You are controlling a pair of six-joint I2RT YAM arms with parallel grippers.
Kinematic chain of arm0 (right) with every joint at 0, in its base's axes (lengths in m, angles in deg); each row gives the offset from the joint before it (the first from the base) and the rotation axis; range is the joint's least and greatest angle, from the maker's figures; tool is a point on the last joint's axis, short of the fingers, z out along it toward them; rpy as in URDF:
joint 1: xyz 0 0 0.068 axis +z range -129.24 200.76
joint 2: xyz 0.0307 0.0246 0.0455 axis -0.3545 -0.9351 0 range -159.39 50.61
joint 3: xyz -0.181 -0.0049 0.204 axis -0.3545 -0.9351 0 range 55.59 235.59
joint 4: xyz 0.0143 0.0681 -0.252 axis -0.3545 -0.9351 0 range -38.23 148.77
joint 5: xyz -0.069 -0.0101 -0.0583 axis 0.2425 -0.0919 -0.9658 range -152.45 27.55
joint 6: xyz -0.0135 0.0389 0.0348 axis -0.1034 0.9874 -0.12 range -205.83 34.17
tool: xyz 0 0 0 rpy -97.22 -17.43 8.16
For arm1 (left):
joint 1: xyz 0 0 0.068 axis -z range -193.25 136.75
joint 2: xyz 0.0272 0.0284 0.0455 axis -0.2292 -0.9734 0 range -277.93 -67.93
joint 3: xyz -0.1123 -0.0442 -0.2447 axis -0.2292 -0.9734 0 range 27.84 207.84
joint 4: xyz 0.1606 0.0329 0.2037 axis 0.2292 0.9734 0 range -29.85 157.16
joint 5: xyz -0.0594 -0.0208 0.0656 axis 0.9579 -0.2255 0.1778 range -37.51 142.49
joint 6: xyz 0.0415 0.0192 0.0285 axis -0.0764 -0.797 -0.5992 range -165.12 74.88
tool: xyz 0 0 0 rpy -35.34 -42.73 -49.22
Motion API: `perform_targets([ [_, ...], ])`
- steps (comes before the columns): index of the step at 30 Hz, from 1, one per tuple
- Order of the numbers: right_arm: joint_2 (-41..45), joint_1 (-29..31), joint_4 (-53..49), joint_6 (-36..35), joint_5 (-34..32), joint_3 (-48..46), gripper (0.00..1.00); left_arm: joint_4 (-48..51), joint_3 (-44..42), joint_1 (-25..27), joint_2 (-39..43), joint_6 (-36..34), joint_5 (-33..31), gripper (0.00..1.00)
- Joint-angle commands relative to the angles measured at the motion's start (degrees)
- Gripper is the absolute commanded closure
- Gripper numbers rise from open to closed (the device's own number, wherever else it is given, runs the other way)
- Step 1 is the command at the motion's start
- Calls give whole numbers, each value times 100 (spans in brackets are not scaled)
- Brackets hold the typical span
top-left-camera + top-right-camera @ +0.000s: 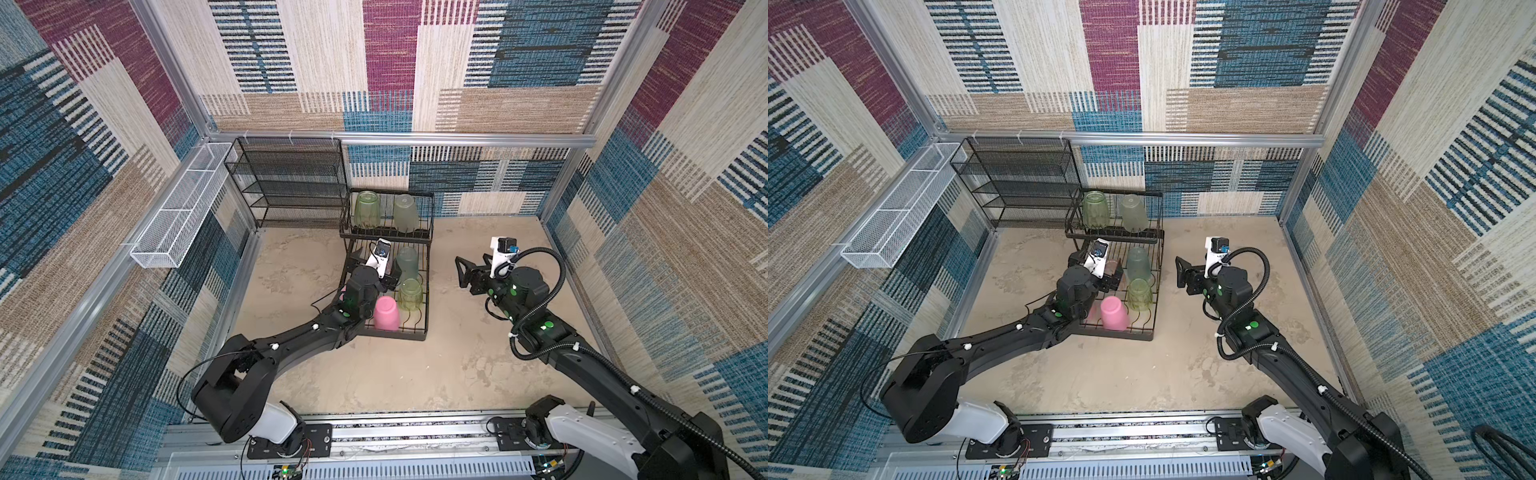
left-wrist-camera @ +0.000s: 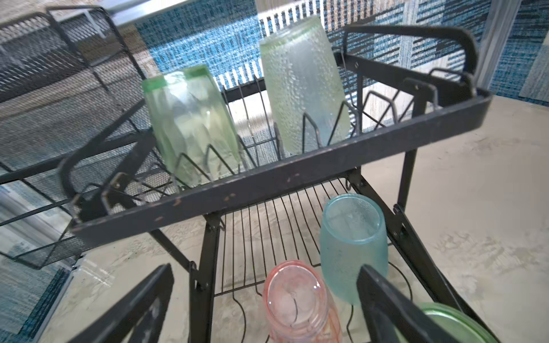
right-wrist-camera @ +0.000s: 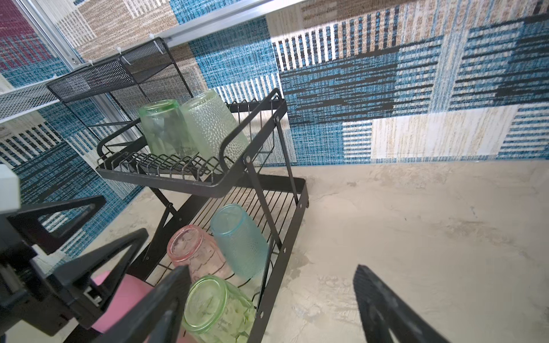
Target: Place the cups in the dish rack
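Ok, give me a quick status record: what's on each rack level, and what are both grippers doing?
Rack: dish rack, two levels
Top shelf: clear green cup, dimpled green cup, both upside down
Bottom tray: teal cup, clear pink cup, front green cup, solid pink cup, all upside down
Left gripper: open, empty, over the bottom tray by the clear pink cup
Right gripper: open, empty, beside the rack over the table

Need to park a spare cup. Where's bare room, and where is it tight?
Bare table lies in front of the dish rack and on its right, up to the right end effector. The upper shelf leaves slim gaps beside two green cups. The lower tray is crowded: cups plus the left end effector.
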Motion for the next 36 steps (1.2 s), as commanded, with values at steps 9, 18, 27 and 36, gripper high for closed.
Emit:
perform_targets([
  [9, 21, -3, 1009, -834, -731, -185, 0, 1641, 353, -41, 1318, 131, -762, 1],
  [18, 89, -854, 1483, -708, -1126, -799, 0, 3157, 442, -1470, 2413, 1227, -440, 1],
  [27, -610, -2441, 2192, -273, -957, -1411, 0, 3496, -257, -3644, 2220, 2960, 301, 1],
  [36, -1568, -2722, 2992, -530, -463, -1858, 0, 2513, -1079, -4519, 1109, 2889, 254, 1],
])
